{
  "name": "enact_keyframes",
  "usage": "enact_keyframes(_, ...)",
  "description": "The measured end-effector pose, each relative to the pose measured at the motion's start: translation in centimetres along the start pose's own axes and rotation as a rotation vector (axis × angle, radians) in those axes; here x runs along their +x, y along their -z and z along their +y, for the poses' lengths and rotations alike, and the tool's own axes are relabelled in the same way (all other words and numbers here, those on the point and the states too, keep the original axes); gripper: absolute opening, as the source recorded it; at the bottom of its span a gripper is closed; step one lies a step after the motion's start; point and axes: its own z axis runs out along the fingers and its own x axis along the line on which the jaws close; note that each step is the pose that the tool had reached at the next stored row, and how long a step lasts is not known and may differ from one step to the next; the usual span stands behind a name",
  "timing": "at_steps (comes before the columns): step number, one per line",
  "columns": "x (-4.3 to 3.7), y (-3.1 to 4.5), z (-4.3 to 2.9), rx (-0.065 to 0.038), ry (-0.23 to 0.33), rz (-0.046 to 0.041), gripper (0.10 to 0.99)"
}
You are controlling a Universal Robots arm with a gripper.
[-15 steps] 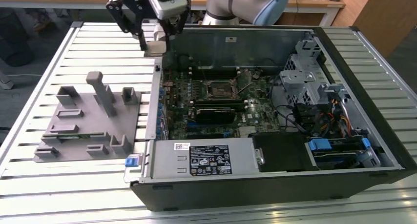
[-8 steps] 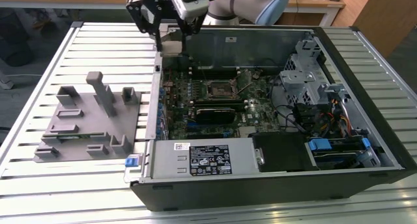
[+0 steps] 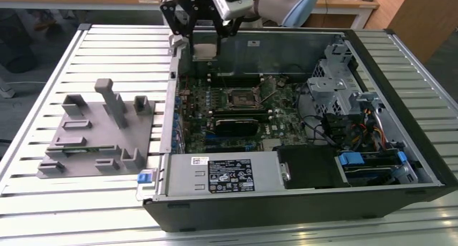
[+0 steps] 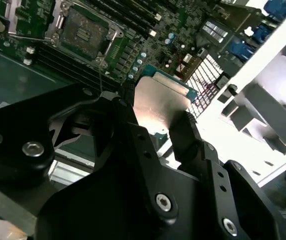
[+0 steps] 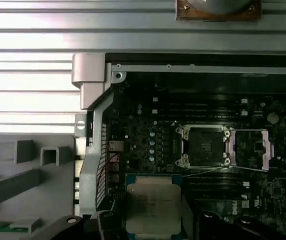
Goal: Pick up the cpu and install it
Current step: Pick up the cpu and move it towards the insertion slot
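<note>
The jaws are clamped on the cpu (image 3: 205,50), which hangs raised over the far end of the case (image 3: 301,208), toward the exterior view's left. The open socket (image 3: 242,98) lies nearer, apart from it. A grey holder (image 3: 96,133) stands on the worktop (image 3: 72,203).

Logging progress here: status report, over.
Copy: tool shut on cpu. cpu held above case, not yet in socket. Socket frame open, nothing in it.
</note>
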Motion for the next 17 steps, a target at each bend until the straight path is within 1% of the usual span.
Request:
enact_keyframes(5, -1.76, -0.12, 0.46, 0.000, 0.000, 0.0001, 0.533)
enact_keyframes(6, -2.55, -0.18, 0.59, 0.000, 0.000, 0.0001, 0.533)
enact_keyframes(12, -5.01, -0.29, 0.82, 0.000, 0.000, 0.0001, 0.533)
enact_keyframes(17, -6.83, -0.38, 1.22, 0.000, 0.000, 0.0000, 0.533)
